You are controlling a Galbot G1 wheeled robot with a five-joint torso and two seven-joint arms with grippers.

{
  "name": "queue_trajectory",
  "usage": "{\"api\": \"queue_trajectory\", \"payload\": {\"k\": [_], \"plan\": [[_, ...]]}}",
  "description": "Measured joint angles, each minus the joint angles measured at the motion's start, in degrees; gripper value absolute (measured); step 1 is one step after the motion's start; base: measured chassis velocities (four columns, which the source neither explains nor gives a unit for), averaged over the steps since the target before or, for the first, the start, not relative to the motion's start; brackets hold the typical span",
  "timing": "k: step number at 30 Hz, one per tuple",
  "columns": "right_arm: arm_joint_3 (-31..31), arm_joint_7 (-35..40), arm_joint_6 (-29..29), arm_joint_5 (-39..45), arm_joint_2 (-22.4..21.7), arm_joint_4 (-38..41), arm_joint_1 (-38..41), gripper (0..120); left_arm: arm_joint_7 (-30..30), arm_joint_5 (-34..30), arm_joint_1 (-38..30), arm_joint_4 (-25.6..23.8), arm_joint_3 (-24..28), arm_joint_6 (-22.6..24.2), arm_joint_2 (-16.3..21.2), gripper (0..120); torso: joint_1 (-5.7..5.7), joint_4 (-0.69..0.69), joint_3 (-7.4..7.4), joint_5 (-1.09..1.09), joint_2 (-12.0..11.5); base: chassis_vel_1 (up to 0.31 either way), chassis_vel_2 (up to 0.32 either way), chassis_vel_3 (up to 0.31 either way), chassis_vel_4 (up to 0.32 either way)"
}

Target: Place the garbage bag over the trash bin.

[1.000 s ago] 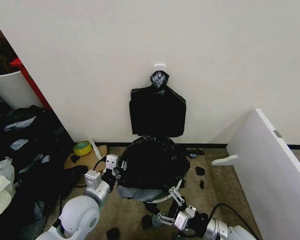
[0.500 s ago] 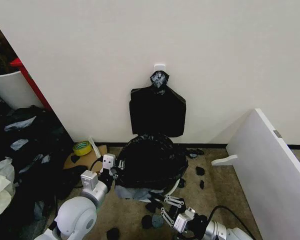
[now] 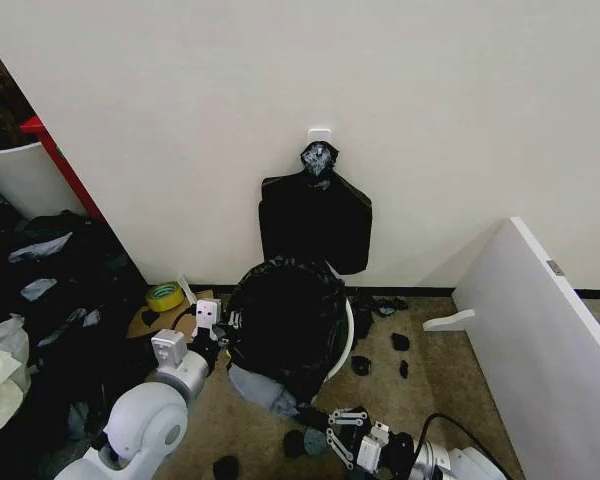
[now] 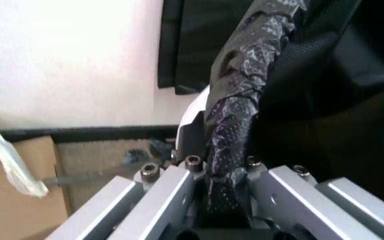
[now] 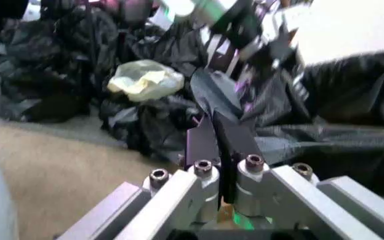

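Against the wall, the trash bin (image 3: 343, 340) is seen tilted, the garbage bag (image 3: 285, 325) draped over its mouth. A twisted fold of bag is pinched in the closed left gripper (image 3: 212, 330) at the bin's left side. The right gripper (image 3: 342, 432), low by the floor, is closed on a fold of the bag.

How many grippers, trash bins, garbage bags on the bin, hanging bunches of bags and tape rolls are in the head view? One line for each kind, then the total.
Grippers: 2, left gripper, right gripper
Trash bin: 1
Garbage bag on the bin: 1
Hanging bunch of black bags: 1
Yellow tape roll: 1
Total: 6
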Motion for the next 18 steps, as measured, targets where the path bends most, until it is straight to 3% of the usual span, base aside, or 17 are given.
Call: {"api": "queue_trajectory", "payload": {"k": [7,18], "plan": [[3.37,5.41,0.42,-7.89,2.03,-8.20,4.35,0,-0.19,-0.45,1.15,-1.84,-0.59,3.69,0.44,0,0.00,0.01,0.00,-0.01,0.00,0.000,0.000,0.000,0.000],[7.51,15.79,0.39,-17.73,3.38,-15.17,9.04,0,-0.36,0.24,2.38,-4.20,-1.15,4.46,1.64,0,0.00,0.01,0.00,-0.02,0.00,0.000,0.000,0.000,0.000]]}}
